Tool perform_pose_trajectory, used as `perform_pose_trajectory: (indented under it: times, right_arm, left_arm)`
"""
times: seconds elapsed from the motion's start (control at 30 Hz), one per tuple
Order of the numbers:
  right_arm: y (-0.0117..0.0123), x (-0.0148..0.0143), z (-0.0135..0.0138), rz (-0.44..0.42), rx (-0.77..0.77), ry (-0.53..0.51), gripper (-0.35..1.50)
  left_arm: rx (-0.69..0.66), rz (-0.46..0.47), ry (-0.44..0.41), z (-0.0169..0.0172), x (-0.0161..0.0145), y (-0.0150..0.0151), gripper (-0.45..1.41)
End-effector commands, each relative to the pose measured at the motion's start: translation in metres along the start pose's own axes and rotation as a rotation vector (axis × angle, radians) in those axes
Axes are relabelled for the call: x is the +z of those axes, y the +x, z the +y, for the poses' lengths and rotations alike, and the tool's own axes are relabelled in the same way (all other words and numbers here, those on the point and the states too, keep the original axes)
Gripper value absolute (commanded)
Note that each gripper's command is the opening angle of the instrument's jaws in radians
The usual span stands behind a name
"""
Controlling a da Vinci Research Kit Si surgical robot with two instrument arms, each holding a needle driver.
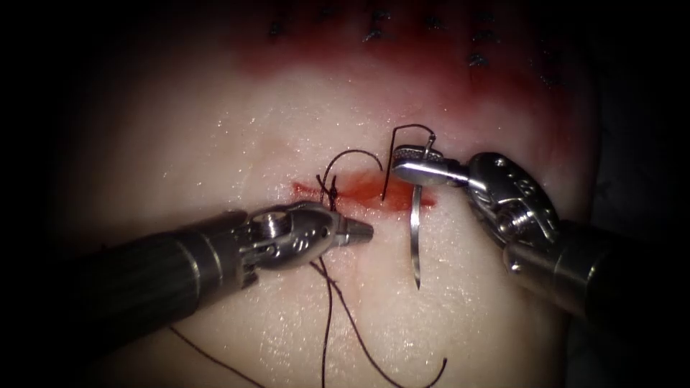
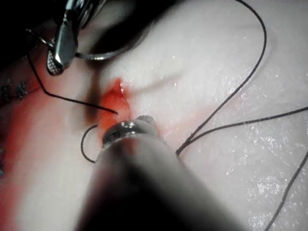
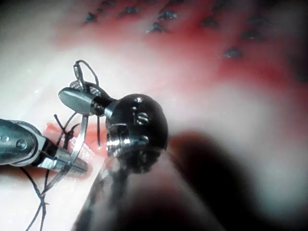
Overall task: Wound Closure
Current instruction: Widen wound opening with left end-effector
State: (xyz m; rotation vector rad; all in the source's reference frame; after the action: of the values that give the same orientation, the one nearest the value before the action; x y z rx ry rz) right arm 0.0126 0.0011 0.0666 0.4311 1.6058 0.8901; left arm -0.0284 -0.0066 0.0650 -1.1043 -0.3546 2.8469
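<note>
Your right tool [image 1: 402, 164] is clenched on the needle [image 1: 415, 237] near its thread end; the curve hangs below the jaws, free of the tissue [image 1: 215, 144], point toward the lower edge. Thread [image 1: 352, 154] runs from the swage down into the cut [image 1: 366, 190], and arcs from its upper edge to the knot. Your left tool [image 1: 359, 231] sits closed, holding nothing, just below the cut.

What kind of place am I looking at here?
Likely a surgical practice bench: two robot tools, the left tool and right tool, the latter holding a curved needle, work over cut tissue with dark thread.
</note>
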Motion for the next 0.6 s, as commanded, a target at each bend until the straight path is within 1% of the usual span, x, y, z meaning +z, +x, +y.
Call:
perform_pose_trajectory:
  times: [0.03, 0.17, 0.27, 0.4, 0.6]
  right_arm:
    - [-0.0003, 0.0006, 0.0000, 0.002, -0.004, 0.004, -0.35]
    - [-0.0002, 0.0006, -0.0001, 0.003, -0.021, 0.004, -0.35]
    - [-0.0003, 0.0005, 0.0000, 0.003, -0.034, 0.005, -0.35]
    - [-0.0004, 0.0005, 0.0001, 0.004, -0.053, 0.005, -0.35]
    - [-0.0004, 0.0005, 0.0001, 0.005, -0.071, 0.008, -0.35]
  left_arm:
    - [0.002, -0.009, 0.003, -0.0008, 0.0009, 0.0002, -0.35]
    - [-0.008, -0.021, 0.012, -0.0024, 0.0019, -0.0004, -0.35]
    - [-0.010, -0.053, 0.042, -0.0039, 0.0023, -0.0015, -0.35]
    - [-0.010, -0.042, 0.062, -0.0047, 0.0027, -0.0022, -0.35]
    - [-0.018, -0.050, 0.074, -0.0052, 0.0033, -0.0032, -0.35]
